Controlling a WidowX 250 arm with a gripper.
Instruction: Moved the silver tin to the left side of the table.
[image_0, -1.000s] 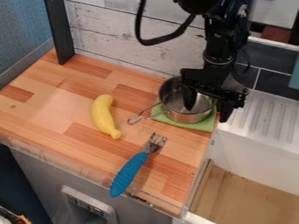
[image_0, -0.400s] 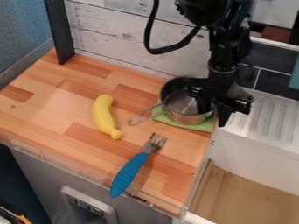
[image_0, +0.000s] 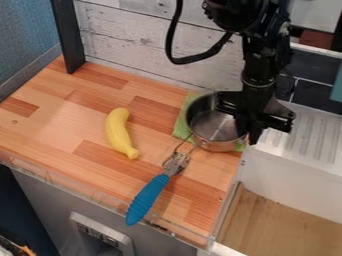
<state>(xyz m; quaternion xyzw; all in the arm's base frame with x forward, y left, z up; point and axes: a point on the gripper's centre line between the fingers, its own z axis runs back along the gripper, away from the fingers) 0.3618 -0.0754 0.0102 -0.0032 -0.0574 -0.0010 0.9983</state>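
Note:
The black gripper (image_0: 247, 132) is at the right side of the silver tin (image_0: 217, 145), a small metal pot with a wire handle. It is shut on the tin's right wall, with one finger inside the rim and the other outside. The tin stands on a green cloth (image_0: 180, 131) near the right edge of the wooden table (image_0: 60, 125). Its handle points down and left, and its end overlaps the fork's metal head.
A yellow banana (image_0: 118, 132) lies left of the tin. The blue-handled fork (image_0: 148, 198) lies in front, toward the table's near edge. To the right are a white ribbed drainboard (image_0: 300, 132) and an open basin (image_0: 274, 225).
The gripper has moved down, and its fingers have come together on the tin's wall. The tin has shifted slightly right and turned, its handle swinging from the left down toward the fork.

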